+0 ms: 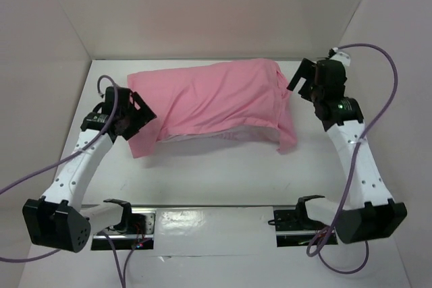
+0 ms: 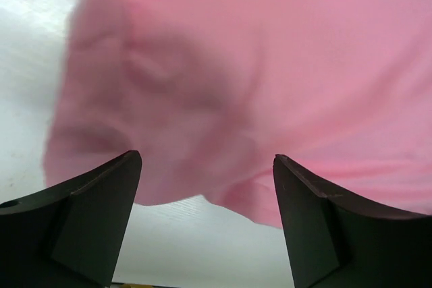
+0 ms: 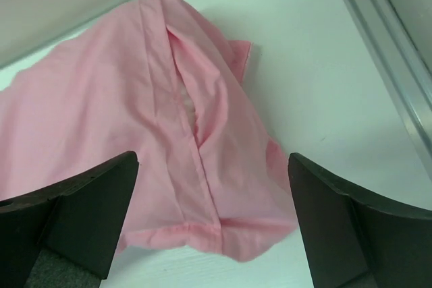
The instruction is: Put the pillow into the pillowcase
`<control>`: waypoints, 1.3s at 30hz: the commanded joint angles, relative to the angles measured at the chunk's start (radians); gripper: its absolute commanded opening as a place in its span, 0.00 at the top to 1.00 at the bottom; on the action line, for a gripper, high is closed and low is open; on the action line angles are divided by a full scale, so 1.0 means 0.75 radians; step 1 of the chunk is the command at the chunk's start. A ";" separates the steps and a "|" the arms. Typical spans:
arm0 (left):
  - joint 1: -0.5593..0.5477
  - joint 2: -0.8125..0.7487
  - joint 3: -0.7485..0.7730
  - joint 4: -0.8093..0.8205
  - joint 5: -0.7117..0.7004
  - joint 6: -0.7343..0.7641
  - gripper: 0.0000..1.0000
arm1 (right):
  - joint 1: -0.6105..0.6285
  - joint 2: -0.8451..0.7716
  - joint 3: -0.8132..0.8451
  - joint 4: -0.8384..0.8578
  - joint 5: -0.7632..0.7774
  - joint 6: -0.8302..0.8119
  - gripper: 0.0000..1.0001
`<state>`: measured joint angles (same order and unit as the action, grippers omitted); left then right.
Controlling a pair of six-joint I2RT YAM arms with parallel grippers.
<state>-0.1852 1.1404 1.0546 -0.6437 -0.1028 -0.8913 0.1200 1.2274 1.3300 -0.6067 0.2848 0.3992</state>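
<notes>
The task looks nearly done: the pillowcase (image 1: pixel 216 99) lies plump across the upper middle of the top view with the pillow (image 1: pixel 202 137) inside it, only a thin white strip showing along its lower edge. Its right end lies folded and loose, so tucking the mouth shut may be all that remains. The left gripper (image 1: pixel 133 116) and the right gripper (image 1: pixel 302 75), one beside each end, stand spread wide and hold nothing.

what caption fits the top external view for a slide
Stuffed pink pillowcase lies between the open left hand and open right hand.
</notes>
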 commanded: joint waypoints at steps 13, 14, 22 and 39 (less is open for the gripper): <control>0.351 -0.228 -0.393 0.003 -0.045 -0.029 0.00 | -0.231 -0.215 -0.460 -0.232 -0.443 0.057 0.01; 0.351 -0.228 -0.418 0.048 0.002 -0.014 0.00 | -0.232 -0.233 -0.476 -0.232 -0.455 0.057 0.01; 0.363 -0.167 -0.578 0.510 0.482 -0.002 0.15 | -0.185 -0.278 -0.528 -0.246 -0.419 0.057 0.01; 0.627 -0.099 -0.132 0.183 0.391 -0.108 1.00 | 0.259 -0.142 -0.636 -0.148 -0.062 0.298 0.01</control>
<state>0.2771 1.0508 0.9432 -0.4725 0.1547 -0.9497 0.2401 1.0801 0.8589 -0.7605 0.0948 0.5644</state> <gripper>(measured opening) 0.024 0.991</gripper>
